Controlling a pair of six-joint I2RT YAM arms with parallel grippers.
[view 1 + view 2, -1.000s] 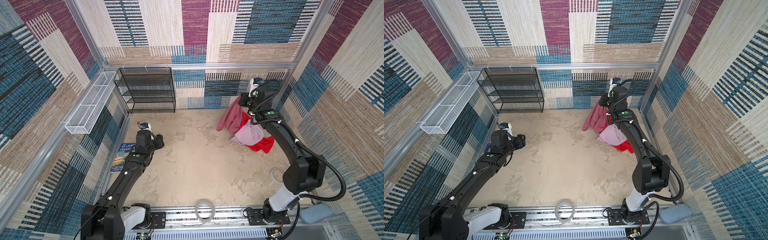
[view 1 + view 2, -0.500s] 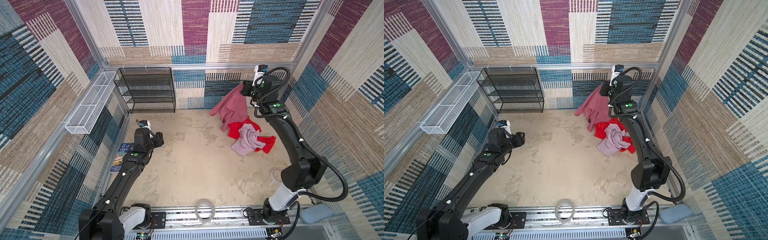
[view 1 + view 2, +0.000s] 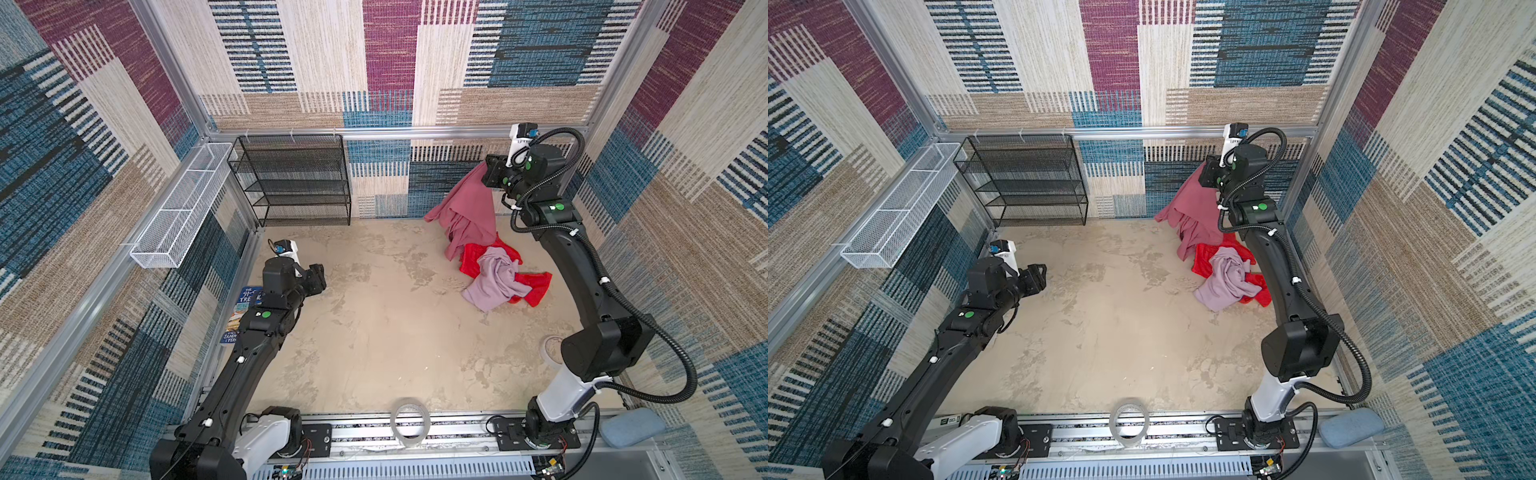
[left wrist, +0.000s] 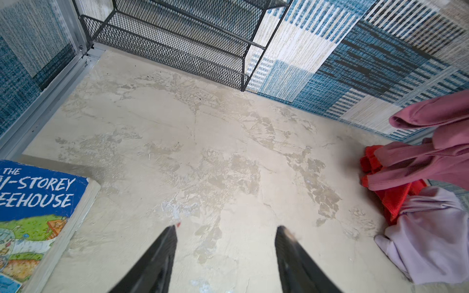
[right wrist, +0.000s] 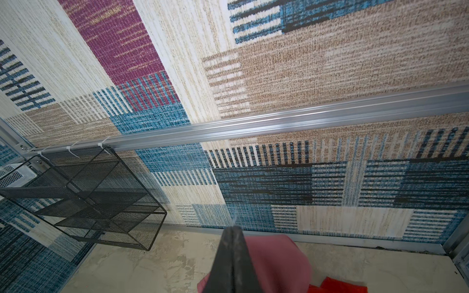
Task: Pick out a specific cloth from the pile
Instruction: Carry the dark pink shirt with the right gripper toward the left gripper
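The dusty rose-pink cloth (image 3: 465,208) (image 3: 1196,208) hangs from my right gripper (image 3: 490,172) (image 3: 1206,174), which is shut on its upper edge high up by the back wall. In the right wrist view the shut gripper (image 5: 232,228) has the cloth (image 5: 276,258) draped below it. The cloth's lower end reaches down beside the pile. There a pale lilac cloth (image 3: 494,282) (image 4: 429,238) lies on a bright red cloth (image 3: 478,257) (image 4: 390,200). My left gripper (image 3: 318,278) (image 4: 225,229) stands open and empty over bare floor at the left.
A blue book (image 3: 245,307) (image 4: 30,208) lies by the left wall under my left arm. A black mesh shelf (image 3: 295,183) stands at the back, with a white wire basket (image 3: 178,208) on the left wall. A tape roll (image 3: 409,422) sits at the front rail.
My right gripper has risen toward the back wall, drawing the rose-pink cloth up off the pile. The lilac cloth has dropped back onto the red one. My left arm barely moved.
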